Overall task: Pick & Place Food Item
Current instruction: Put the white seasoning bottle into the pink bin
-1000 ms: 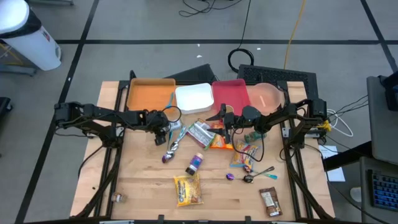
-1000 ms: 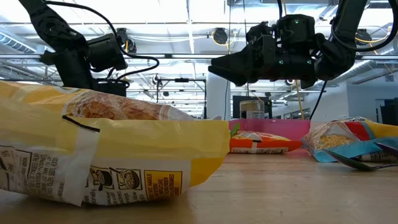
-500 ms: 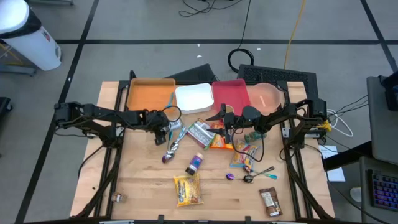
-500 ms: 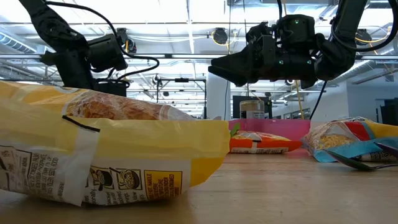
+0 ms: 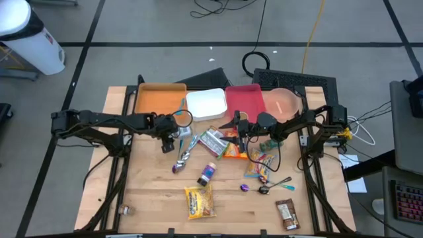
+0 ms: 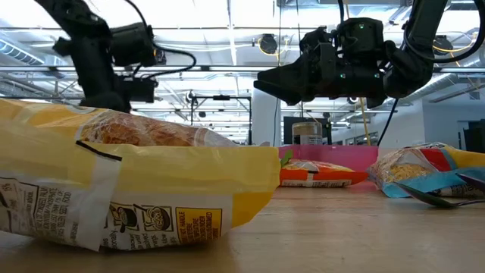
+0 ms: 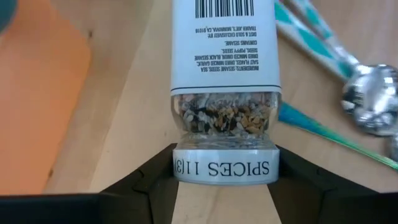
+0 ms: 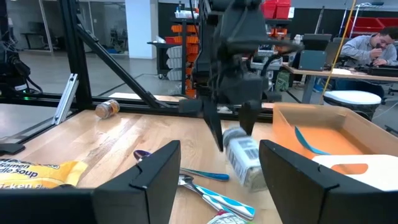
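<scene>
Two arms work over the bench (image 5: 152,211), and near to far the scene goes so: in front lies a yellow snack bag (image 5: 199,201), further in a purple-labelled bottle (image 5: 207,174), then the spoons (image 5: 184,153) and packets in the middle, and at the far edge the row of containers.

The step in hand, as I judge it, is the carrying of the spice jar (image 7: 225,93) toward a container. The left end effector (image 5: 173,131) pinches this jar at its white lid, one dark finger (image 7: 144,183) on each side, and the jar hangs clear above the wood near the orange tray (image 5: 158,100). In the right wrist view the jar (image 8: 244,160) is tilted in the grip. To do this step well, the arm should keep the pinch firm on the lid, because the glass body is heavy against so small a hold and may swing or slip. It should travel slowly, stay high enough to pass the tray rim, and release only when the jar is low inside the tray.

The right end effector (image 5: 236,121) waits over the middle packets, near the red tray (image 5: 244,99). Its fingers (image 8: 155,171) stand spread apart and hold nothing.
</scene>
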Motion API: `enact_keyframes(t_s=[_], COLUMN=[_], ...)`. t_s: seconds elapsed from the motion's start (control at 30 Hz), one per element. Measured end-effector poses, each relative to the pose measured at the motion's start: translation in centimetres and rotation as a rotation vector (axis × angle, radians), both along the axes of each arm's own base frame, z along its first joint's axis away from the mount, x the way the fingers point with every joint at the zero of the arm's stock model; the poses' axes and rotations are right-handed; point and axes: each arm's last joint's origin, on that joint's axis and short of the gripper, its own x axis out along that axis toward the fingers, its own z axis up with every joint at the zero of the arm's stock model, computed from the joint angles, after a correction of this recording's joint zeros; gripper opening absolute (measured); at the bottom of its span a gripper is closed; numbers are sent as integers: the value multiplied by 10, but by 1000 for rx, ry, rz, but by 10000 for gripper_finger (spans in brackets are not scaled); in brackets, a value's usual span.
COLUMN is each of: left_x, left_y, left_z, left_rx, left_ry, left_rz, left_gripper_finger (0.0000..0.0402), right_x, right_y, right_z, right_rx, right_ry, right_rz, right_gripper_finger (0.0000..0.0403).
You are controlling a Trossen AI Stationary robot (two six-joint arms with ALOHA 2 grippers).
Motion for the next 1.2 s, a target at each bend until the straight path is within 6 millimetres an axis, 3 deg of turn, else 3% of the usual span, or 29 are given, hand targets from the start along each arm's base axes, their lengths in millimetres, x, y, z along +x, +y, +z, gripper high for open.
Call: enact_keyframes(t_s=[0.3,0.47,0.7,0.9,1.2], left_x=[18,27,37,42,47], left_y=[-14,-15,-13,-10,-10], left_z=[31,37,46,51,56], left_rx=[-25,-96,-182,-300,-402], left_ry=[-92,-202,-358,-446,-510], left_rz=[-69,-51,43,134,195], left_gripper_finger=[210,210,210,210,210], right_x=[8,28,58,68,68], right_y=[31,64,101,106,103], right_z=[3,10,39,57,54], right_rx=[-135,-377,-692,-922,-1069], right_ry=[-15,58,217,248,311], right_rz=[54,-50,-177,-255,-214], right_gripper_finger=[233,268,312,326,318])
